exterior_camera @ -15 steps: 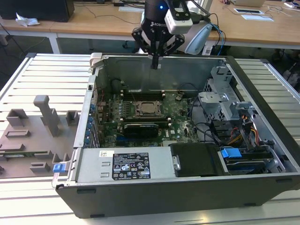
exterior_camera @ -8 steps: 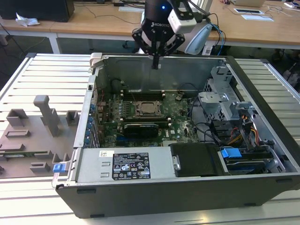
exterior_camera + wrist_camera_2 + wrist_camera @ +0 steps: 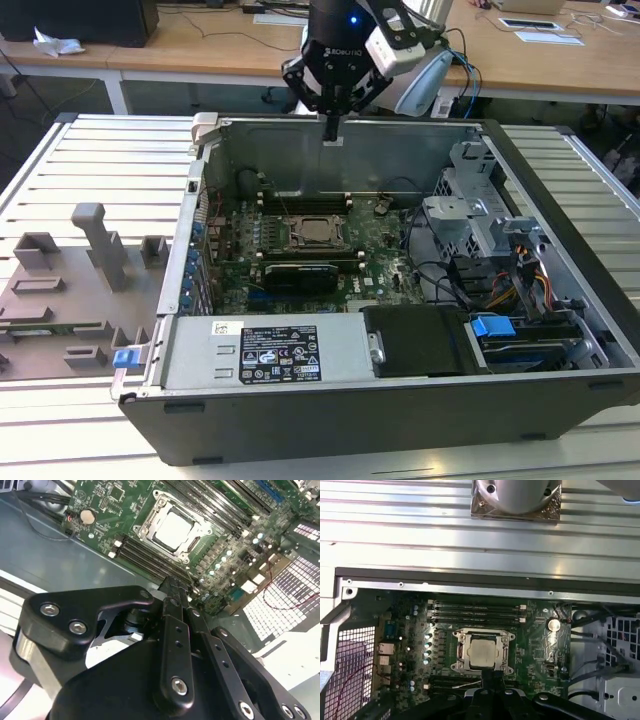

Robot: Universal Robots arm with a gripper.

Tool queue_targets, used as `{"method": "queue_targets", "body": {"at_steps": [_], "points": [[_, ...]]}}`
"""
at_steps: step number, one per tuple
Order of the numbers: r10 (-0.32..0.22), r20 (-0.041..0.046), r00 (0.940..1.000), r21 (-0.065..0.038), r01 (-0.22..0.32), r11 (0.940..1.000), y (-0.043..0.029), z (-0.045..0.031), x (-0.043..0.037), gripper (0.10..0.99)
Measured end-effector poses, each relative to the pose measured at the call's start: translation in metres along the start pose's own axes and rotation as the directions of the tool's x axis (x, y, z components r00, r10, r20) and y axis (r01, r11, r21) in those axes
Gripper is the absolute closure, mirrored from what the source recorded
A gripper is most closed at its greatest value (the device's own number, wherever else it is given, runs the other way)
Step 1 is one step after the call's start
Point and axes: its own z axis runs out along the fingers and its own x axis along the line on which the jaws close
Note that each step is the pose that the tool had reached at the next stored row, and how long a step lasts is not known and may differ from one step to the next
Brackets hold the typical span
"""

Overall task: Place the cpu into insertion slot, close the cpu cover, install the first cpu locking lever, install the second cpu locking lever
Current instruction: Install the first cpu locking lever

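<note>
The cpu [image 3: 482, 651] [image 3: 175, 527] [image 3: 318, 232] is a silver square lying flat in the insertion slot in the middle of the green motherboard [image 3: 380, 250], and it hides the slot's contact field. The grey cpu cover [image 3: 457, 652] [image 3: 145, 527] lies down around it, framing the chip. A thin metal lever [image 3: 469, 684] shows beside the socket; whether it is latched I cannot tell. My gripper [image 3: 330, 125] [image 3: 172, 586] [image 3: 492, 676] hangs above the case's back wall, well above the board, shut with nothing between its fingers.
The open computer case [image 3: 200, 300] lies on a slatted metal table. Black memory slots [image 3: 477, 611] run beside the socket. A drive cage with cables [image 3: 480, 225] fills the exterior view's right, a power supply [image 3: 280, 355] the front. A grey fixture plate [image 3: 70, 290] lies on the left.
</note>
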Motion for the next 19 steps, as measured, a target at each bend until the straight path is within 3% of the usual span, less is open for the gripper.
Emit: {"method": "queue_targets", "body": {"at_steps": [1,5,8,10,19], "points": [[0.0,0.0001,1.0,0.0,0.0,1.0,0.0001,0.0002,0.002,0.98],[0.0,0.001,1.0,0.0,0.0,1.0,0.0013,0.002,0.0236,0.98],[0.0,0.0013,1.0,0.0,0.0,1.0,0.0017,0.0041,0.0335,0.98],[0.0,0.0014,1.0,0.0,0.0,1.0,0.0019,0.0102,0.0398,0.98],[0.025,0.0025,0.9997,-0.001,-0.025,0.9997,0.0023,0.0287,0.0485,0.98]]}}
